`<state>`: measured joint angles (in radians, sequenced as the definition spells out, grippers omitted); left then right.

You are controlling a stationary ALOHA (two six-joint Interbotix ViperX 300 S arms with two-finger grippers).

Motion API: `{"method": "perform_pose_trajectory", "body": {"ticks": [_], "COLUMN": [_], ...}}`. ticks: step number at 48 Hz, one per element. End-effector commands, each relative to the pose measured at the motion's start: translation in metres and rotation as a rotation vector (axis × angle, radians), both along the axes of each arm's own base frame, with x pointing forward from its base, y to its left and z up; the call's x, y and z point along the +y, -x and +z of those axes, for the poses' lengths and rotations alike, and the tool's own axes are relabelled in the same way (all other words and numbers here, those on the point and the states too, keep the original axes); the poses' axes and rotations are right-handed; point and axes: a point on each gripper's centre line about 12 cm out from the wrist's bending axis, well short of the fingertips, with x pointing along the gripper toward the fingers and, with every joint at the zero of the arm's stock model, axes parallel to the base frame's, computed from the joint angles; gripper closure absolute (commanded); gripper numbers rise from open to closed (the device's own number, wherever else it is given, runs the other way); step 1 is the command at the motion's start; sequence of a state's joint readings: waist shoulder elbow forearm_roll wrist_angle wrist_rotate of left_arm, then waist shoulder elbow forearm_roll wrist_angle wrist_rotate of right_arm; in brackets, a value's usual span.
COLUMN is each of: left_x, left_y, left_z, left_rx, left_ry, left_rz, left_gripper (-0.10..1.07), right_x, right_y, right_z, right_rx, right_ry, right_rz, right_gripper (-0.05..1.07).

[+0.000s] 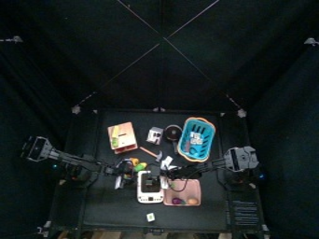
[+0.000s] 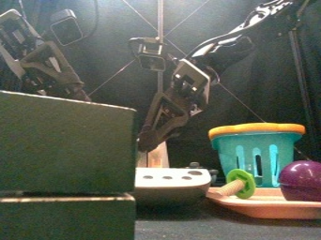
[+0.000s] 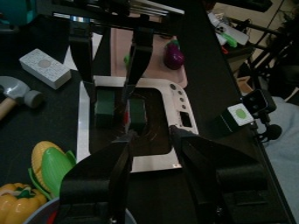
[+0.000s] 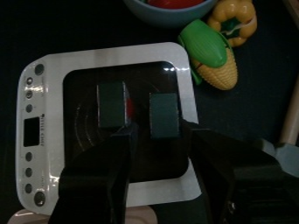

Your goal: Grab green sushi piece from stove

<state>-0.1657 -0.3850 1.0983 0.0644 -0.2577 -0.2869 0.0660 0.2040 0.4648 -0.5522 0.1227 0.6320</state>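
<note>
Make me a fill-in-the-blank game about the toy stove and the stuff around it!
1. The number of green sushi pieces lying on the dark top of the white stove is ____.
2. The right gripper hangs over the stove with its fingers ____.
3. The toy corn next to the stove is green and ____.
4. The toy eggplant on the pink tray is ____.

Missing words: two; open; yellow; purple

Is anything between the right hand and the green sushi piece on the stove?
Nothing visible blocks it. In the right wrist view the right hand hangs open just above the stove, with the green sushi piece and a second green piece lying uncovered ahead of its fingers.
</note>
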Motion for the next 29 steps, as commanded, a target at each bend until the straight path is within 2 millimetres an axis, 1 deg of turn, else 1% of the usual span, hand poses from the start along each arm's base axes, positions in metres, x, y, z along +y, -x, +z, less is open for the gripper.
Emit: {"method": "perform_pose_trajectory", "body": {"ticks": [1, 10, 15, 23, 29], "left_x": [-0.0005, -0.0004, -0.0005, -0.0005, -0.0005], "left_y": [-0.0028, -0.0024, -0.0028, -0.0029, -0.0028], "left_z": [0.0039, 0.0034, 0.0039, 0.0035, 0.0039], "left_rx": [-0.014, -0.012, -0.014, -0.012, -0.014], "left_ry": [0.002, 0.002, 0.002, 0.003, 0.002], "left_rz": [0.000, 0.000, 0.000, 0.001, 0.000], "left_gripper": [0.20, 0.20, 0.20, 0.20, 0.20], "right_x": [-0.0035, -0.0069, -0.0081, -0.0088, -0.0096], "right_y": [-0.0061, -0.0079, -0.0093, -0.0111, -0.0121], "right_z": [0.0152, 0.0145, 0.0154, 0.0163, 0.0183], "right_rx": [-0.042, -0.042, -0.047, -0.052, -0.055], "right_ry": [-0.002, -0.001, 0.002, 0.009, 0.011], "right_rz": [-0.007, -0.014, -0.013, -0.009, -0.011], "right_gripper": [0.22, 0.23, 0.26, 0.37, 0.44]}}
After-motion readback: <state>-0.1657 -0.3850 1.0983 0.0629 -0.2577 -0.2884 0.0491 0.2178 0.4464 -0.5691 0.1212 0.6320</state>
